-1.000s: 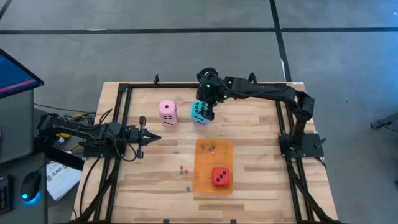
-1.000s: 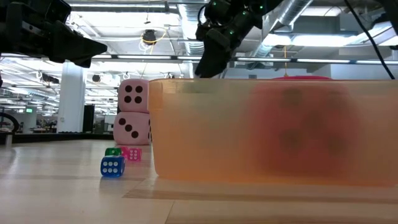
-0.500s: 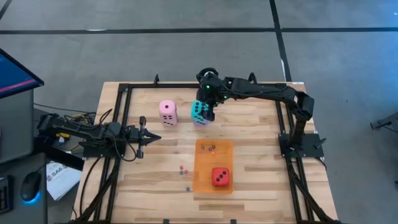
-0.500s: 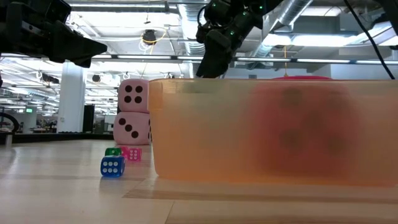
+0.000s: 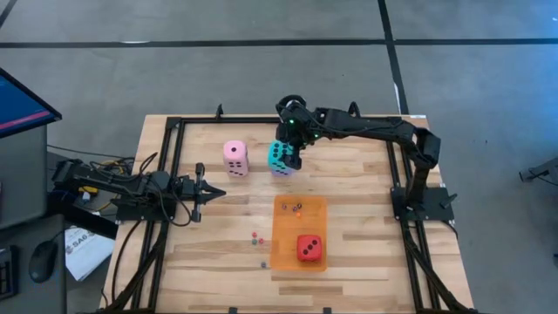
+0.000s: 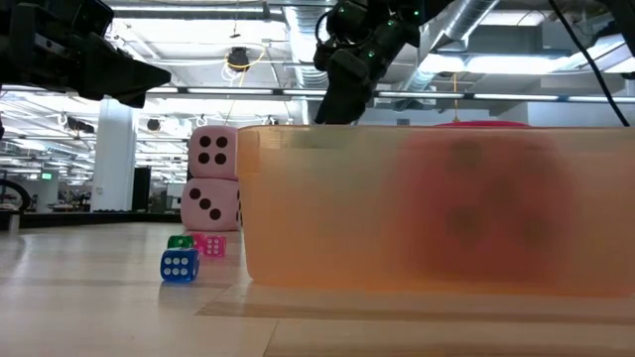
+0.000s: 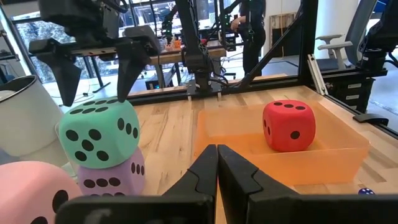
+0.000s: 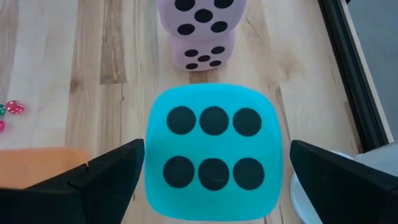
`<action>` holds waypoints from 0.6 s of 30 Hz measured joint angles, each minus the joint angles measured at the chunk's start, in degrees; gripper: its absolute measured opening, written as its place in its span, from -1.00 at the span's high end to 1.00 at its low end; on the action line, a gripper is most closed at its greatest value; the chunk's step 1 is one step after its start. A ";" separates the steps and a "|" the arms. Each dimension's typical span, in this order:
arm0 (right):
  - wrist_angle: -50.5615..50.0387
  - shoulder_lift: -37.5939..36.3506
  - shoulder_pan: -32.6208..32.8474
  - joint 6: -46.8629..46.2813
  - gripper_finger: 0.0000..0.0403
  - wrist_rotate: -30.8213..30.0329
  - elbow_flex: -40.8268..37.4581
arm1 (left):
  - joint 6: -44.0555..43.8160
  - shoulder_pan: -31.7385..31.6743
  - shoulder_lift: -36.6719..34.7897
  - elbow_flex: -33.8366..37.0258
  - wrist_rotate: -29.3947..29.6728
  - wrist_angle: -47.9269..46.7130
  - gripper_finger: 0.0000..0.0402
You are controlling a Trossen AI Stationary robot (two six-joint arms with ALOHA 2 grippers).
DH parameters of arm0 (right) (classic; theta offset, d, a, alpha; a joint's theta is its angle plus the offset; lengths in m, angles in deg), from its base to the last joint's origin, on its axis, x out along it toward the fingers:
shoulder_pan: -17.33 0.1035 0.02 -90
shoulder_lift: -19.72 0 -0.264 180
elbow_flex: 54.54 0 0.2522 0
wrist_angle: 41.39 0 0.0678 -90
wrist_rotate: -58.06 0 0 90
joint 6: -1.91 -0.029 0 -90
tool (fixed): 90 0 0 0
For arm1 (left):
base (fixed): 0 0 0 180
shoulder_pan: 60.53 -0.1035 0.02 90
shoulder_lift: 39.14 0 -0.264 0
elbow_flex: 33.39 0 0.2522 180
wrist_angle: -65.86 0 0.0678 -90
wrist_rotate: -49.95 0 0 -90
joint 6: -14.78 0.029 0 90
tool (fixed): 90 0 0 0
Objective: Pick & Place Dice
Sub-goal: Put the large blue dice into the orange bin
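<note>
High view: the right gripper [image 5: 291,158], fingers spread wide, hangs over the teal die [image 5: 278,156], which is stacked on a purple die [image 5: 281,170] near the far middle of the wooden table [image 5: 357,249]; a stack of two pink dice [image 5: 234,159] stands just beside it. The left gripper [image 5: 213,193], fingers pressed together and empty, is held well above the table at the left side. The shallow orange tray [image 5: 288,244] holds a red die [image 5: 307,248] at its near end and a few tiny coloured dice [image 5: 294,208] at its far end; more tiny dice [image 5: 257,237] lie on the wood beside the tray. Low view: the translucent tray wall [image 6: 437,208] fills the foreground and hides the teal stack; the red die shows only as a blur through it. The pink stack [image 6: 211,180] rises behind, with a small blue die [image 6: 180,264] and green and pink ones [image 6: 198,244] in front. Left wrist view: the shut fingers [image 7: 217,177] point toward the tray [image 7: 323,157] with the red die [image 7: 288,126]; the teal die [image 7: 99,134] sits on the purple die [image 7: 115,179], with the spread right gripper [image 7: 94,79] above it. Right wrist view: the teal die [image 8: 213,147], six pips up, lies between the wide fingers [image 8: 109,177], apart from both.
</note>
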 joint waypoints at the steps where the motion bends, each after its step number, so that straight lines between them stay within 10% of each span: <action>1: -0.08 0.01 0.00 0.00 -0.97 0.00 -0.01 | 0.01 -0.02 0.00 0.00 0.00 0.01 1.00; 18: 2.72 4.20 -0.02 0.88 -0.97 3.93 0.24 | 0.00 -0.01 0.00 0.00 0.00 0.01 1.00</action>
